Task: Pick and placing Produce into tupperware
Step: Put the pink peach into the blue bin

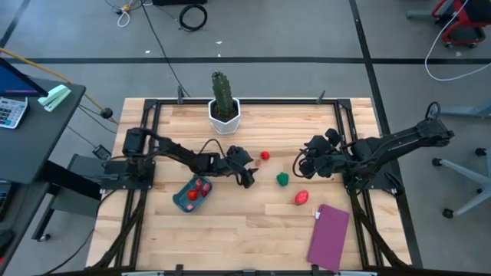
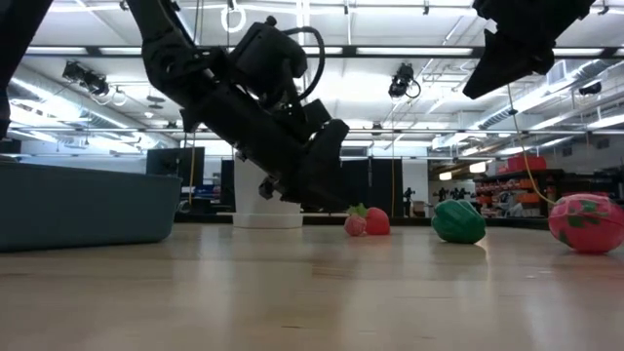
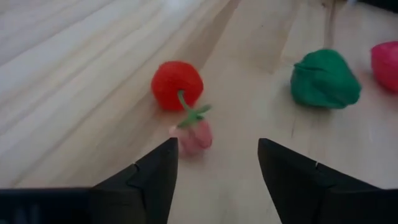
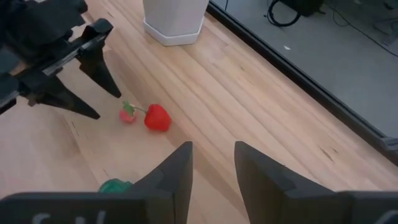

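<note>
Bright overhead light, blurred wrist foregrounds

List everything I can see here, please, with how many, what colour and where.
tub: one, teal, left half of the table, red pieces inside.
cherry pair: one, a red and a pink ball on a green stem, table middle.
green piece: one, green, right of the middle.
pink fruit: one, pink-red, nearer the front, by the purple sheet.
purple sheet: one, flat, front right.
cactus: one, green, in a white pot at the back edge.
table: one, pale wood.
left pincer: one, dark, open, between the tub and the cherry pair, empty.
right pincer: one, dark, partly open, above the green piece, empty.
</note>
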`<state>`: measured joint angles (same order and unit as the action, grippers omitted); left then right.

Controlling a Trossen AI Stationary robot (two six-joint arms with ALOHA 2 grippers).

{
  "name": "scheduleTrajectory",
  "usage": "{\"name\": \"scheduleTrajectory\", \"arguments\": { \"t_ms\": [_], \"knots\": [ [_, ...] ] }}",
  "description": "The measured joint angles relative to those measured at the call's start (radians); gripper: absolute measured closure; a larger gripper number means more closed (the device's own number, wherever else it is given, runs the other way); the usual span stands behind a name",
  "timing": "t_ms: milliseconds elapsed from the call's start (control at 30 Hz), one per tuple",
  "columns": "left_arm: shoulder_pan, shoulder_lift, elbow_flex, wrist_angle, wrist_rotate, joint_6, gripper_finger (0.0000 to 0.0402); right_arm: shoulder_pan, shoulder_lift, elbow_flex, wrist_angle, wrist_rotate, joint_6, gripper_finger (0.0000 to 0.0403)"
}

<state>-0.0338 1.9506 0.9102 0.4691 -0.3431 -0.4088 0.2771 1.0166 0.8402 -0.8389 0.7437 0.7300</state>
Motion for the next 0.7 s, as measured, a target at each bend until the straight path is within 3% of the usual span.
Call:
{"name": "scheduleTrajectory", "arguments": {
  "t_ms": [133, 700],
  "knots": [
    [0.001, 0.049, 0.001, 0.094, -0.001, -0.025, 0.0182, 0.000, 0.000, 0.000, 0.005, 0.000, 0.000, 0.0277],
    [0.005, 0.112, 0.003, 0.102, -0.089, -0.027, 0.0196, 0.000, 0.000, 0.000, 0.011, 0.000, -0.032, 0.0277]
  ]
}}
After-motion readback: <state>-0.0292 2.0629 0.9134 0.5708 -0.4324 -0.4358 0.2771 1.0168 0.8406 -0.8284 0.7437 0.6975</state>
